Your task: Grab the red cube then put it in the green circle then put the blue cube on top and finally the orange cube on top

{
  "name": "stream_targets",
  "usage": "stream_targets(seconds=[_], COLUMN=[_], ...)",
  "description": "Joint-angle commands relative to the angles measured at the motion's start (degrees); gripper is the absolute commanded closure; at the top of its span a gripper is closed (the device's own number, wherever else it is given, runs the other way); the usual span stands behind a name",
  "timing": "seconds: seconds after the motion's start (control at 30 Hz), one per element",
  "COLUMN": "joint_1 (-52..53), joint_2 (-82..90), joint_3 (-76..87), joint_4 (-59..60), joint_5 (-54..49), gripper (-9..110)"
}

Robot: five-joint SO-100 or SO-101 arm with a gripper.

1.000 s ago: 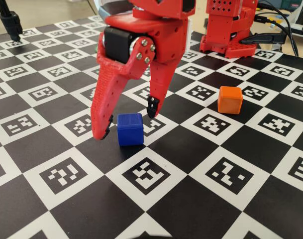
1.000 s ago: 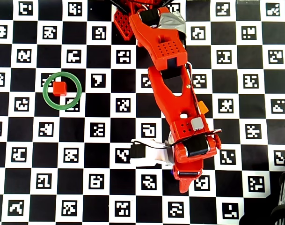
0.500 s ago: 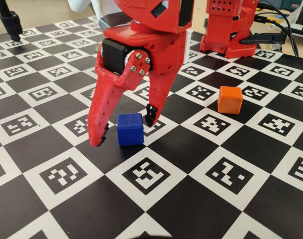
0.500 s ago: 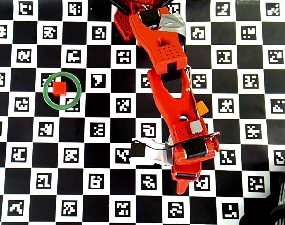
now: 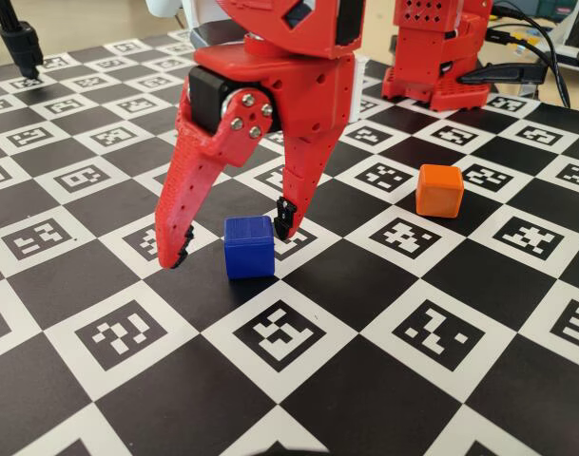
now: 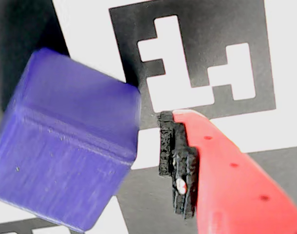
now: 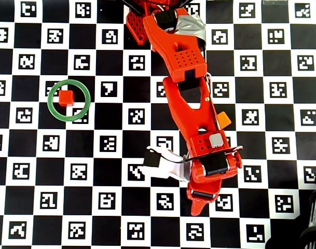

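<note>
Because the claw is spread wide around the blue cube with nothing yet pinched, a skewed grasp is judged the main risk: in the fixed view one fingertip stands just beside the cube's right face while the other tip hangs well clear on the left, so the cube could be pushed or turned across the table as the jaws come together. The black pad is seen close beside the cube's edge in the wrist view, apparently short of contact. The arm is stretched out from its base and bent steeply down, the claw pointed at the table. The red cube is seen lying inside the green circle, close to its centre. The orange cube rests apart, to the right.
</note>
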Motion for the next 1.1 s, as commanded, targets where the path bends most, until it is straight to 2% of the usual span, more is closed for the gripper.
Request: stream_targets(seconds=[0.0,1.07], joint_1=[0.44,-1.67], joint_2=[3.25,3.08], joint_3=[-4.57,-5.10], joint_4=[0.18,-2.11], joint_5=[2.20,18.98], gripper=[56,56])
